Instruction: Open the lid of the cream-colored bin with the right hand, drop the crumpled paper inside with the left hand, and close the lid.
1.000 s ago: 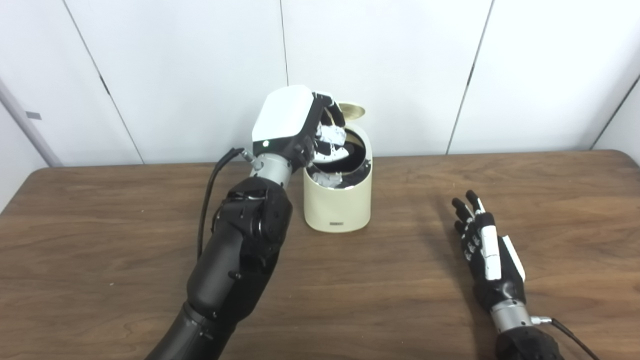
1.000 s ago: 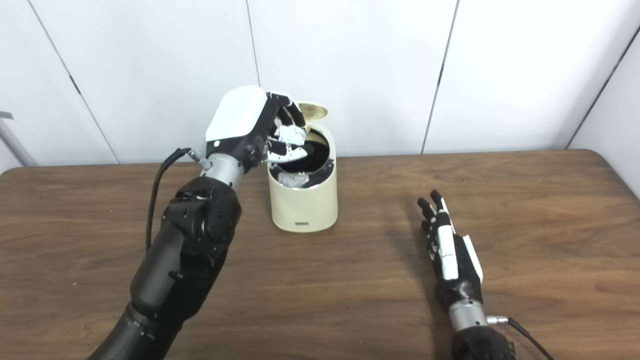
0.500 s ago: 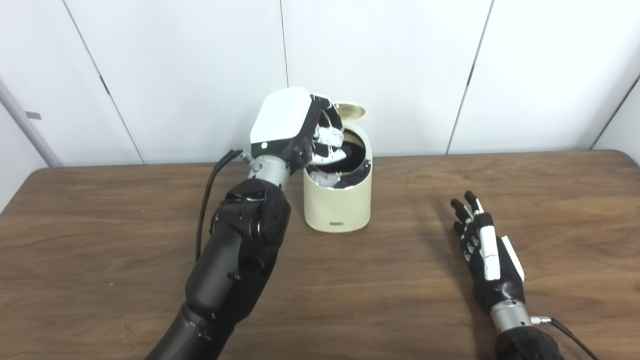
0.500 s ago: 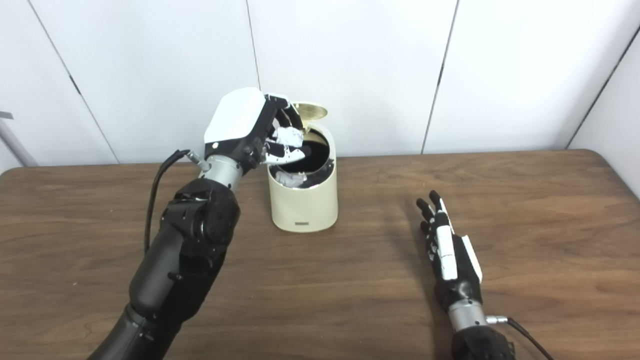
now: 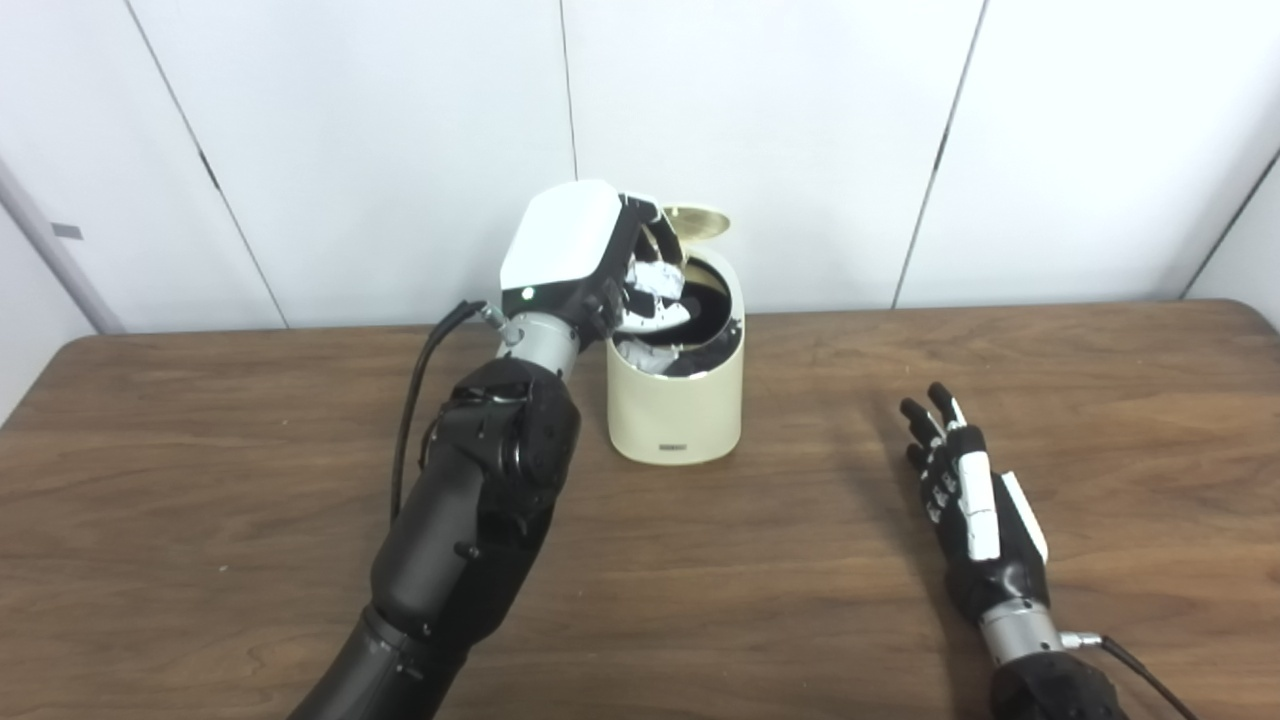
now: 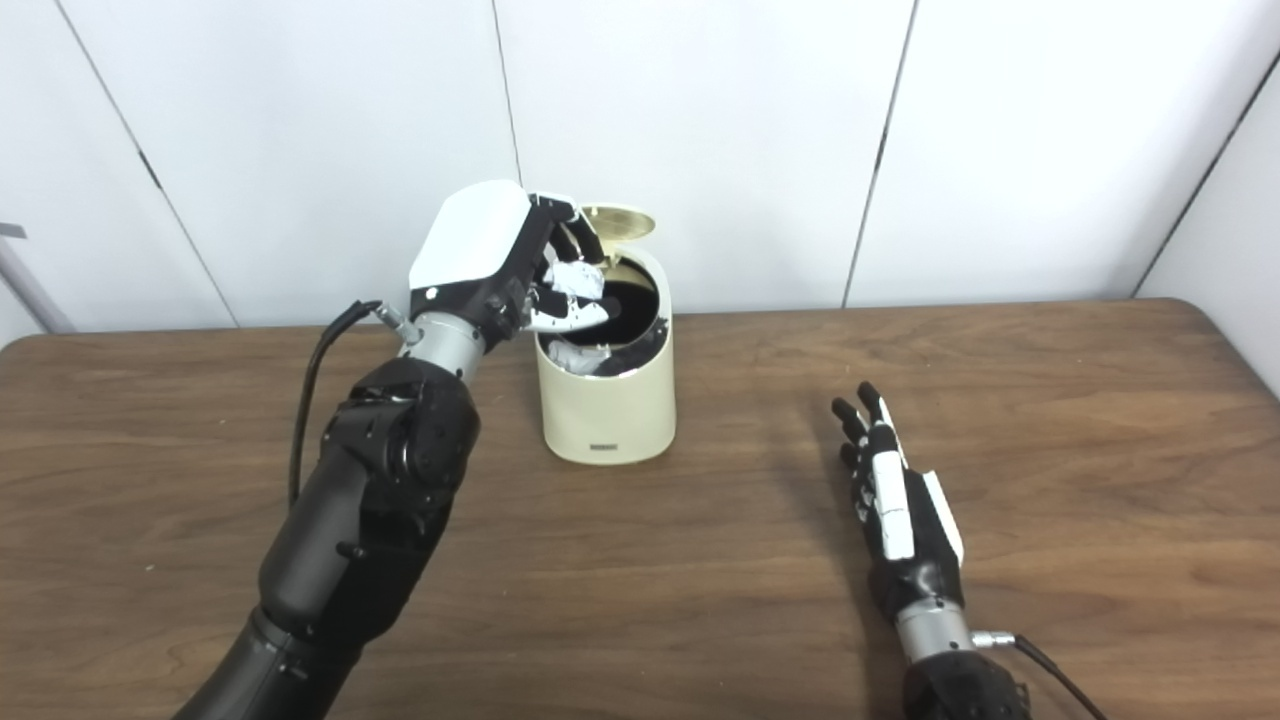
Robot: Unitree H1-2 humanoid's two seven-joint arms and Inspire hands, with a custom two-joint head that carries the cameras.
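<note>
The cream-colored bin (image 5: 678, 410) stood upright toward the back of the wooden worktop (image 5: 780, 600), close to the white panelled wall (image 5: 800, 140). Its lid (image 5: 697, 222) was tipped up at the rear, showing a pale gold underside, and the dark mouth of the bin lay open beneath it.

The left hand (image 5: 600, 255) hung over the bin's left rim, its white back shell turned up toward the cameras. Its fingers (image 6: 575, 315) curled down over the opening, and white showed among them — the crumpled paper, held between the fingers. At the near-left edge of the opening was a pale patch, only a reflection in the glossy black rim below the hand. The left forearm (image 5: 480, 500) rose from the bottom edge of the view and stood just beside the bin's left side, with a black cable (image 5: 415, 390) looping off its wrist.

The right hand (image 5: 965, 495) lay well apart from the bin, to the right and nearer the cameras. It hovered above the worktop, fingers (image 6: 862, 425) stretched forward and slightly spread — holding nothing. A short cable (image 6: 1045, 665) came off its wrist near the bottom edge.
</note>
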